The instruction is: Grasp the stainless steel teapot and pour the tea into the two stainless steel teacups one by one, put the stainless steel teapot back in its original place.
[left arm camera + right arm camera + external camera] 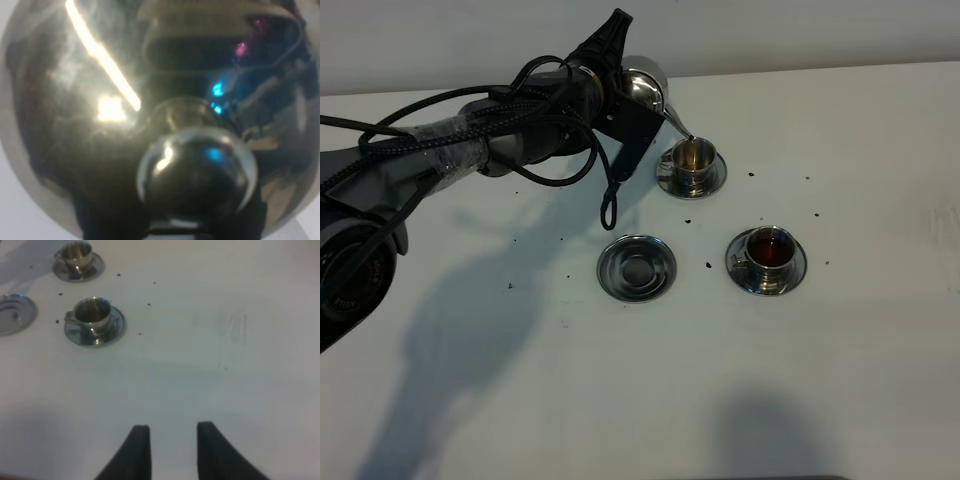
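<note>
Pouring into the second cup is judged to be in progress. The left gripper (625,100) is clamped on the teapot (648,82), which is held tilted above the table's (880,350) far side, its thin curved spout (678,125) directly over the far cup (692,156). That cup shows a pale golden fill. The near cup (770,250) holds dark tea and appears served. Recommended handling: keep the spout tip centred over the rim, tilt slowly, level off before the cup brims, then carry the pot upright to the empty saucer (637,267). Dark specks (709,265) on the white surface suggest drips, so the tilt should be eased back gently. The pot is polished steel, mirror-bright and slippery-looking, with a domed lid and a round knob (197,170). The cups are small steel cylinders on rimmed steel saucers. The right gripper (170,445) hangs over bare table, fingers apart, holding nothing.
</note>
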Controlling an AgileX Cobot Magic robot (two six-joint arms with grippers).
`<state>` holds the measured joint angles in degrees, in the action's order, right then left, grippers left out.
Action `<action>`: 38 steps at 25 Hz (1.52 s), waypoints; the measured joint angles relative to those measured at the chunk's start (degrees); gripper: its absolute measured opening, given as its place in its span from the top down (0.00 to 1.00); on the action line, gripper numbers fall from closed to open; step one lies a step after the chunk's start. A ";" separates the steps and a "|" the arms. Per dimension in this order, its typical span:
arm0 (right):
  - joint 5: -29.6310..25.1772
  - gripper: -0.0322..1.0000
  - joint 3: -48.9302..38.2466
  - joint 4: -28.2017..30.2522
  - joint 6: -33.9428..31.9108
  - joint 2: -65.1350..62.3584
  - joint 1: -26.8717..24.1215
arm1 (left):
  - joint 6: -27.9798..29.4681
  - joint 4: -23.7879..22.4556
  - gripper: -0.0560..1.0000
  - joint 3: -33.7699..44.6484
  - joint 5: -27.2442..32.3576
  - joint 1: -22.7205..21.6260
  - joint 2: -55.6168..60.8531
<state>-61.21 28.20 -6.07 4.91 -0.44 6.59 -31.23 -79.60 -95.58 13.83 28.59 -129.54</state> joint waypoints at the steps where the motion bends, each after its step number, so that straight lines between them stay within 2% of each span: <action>1: 0.00 0.75 0.00 0.00 0.00 0.00 0.00 | 0.00 -0.35 0.74 0.00 0.00 0.00 0.00; 23: 0.00 0.75 0.00 0.00 0.00 0.00 0.00 | 0.07 -3.94 0.74 0.00 0.47 0.00 0.00; 31: 0.00 0.75 0.00 0.00 0.00 0.00 0.00 | 0.03 -7.80 0.74 0.00 0.53 0.00 0.00; 38: 0.00 0.75 0.00 0.00 0.00 0.00 0.00 | 0.03 -8.38 0.74 0.00 0.53 0.00 0.00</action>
<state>-61.21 28.20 -6.07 4.91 -0.44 6.59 -31.20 -87.99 -95.58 14.36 28.59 -129.54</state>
